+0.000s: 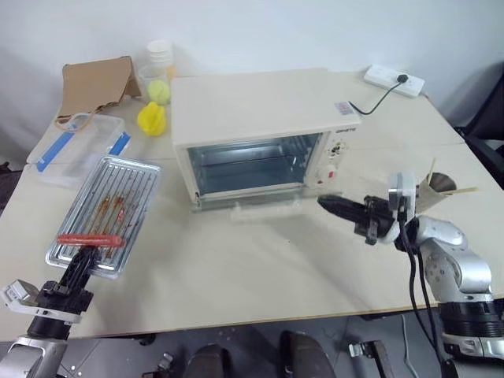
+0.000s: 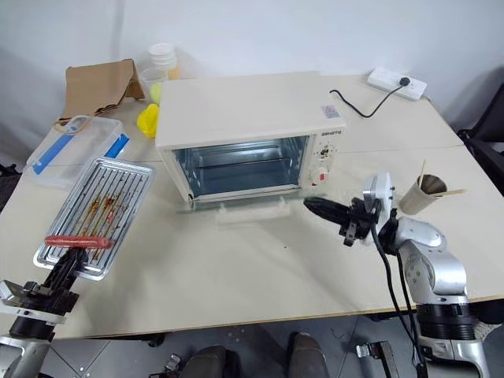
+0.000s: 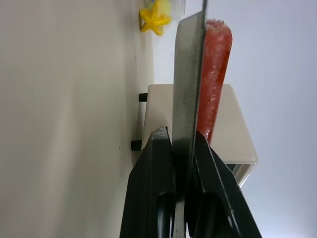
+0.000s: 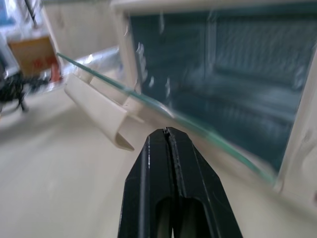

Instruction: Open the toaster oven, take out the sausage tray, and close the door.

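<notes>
A: In the left eye view, which step is in hand?

B: The closing of the door [image 1: 264, 209]. The toaster oven [image 1: 260, 118] is seen at upper centre with its cavity bare, and the glass panel is let down partway, tilted above the counter [image 1: 260, 272] in front of it. The sausage tray [image 1: 106, 213] is already set out at the left of the frame, with the sausage [image 1: 89, 240] lying across its near end.

A: And the tools there?

B: The left tool [image 1: 81, 262] is clamped on the tray's near rim at lower left. The right tool [image 1: 335, 206] is pressed shut with nothing in it, right of centre, just beside the door's right end.

A: Is anything added by the right eye view?

B: The same layout is shown; the right tool is seen pointing toward the oven's lower right corner, apart from the glass.

A: The left wrist view?

B: The tray's edge is seen pinched between the fingers, with the sausage just behind it.

A: The right wrist view?

B: The shut fingers are aimed at the glass edge, with the cream bar handle [image 4: 96, 106] at the left of that frame.

A: What is called for next?

B: Probably the closed tip must be slipped under the glass or handle and the panel swung up until it is seated. The tray can likely stay held meanwhile.
</notes>
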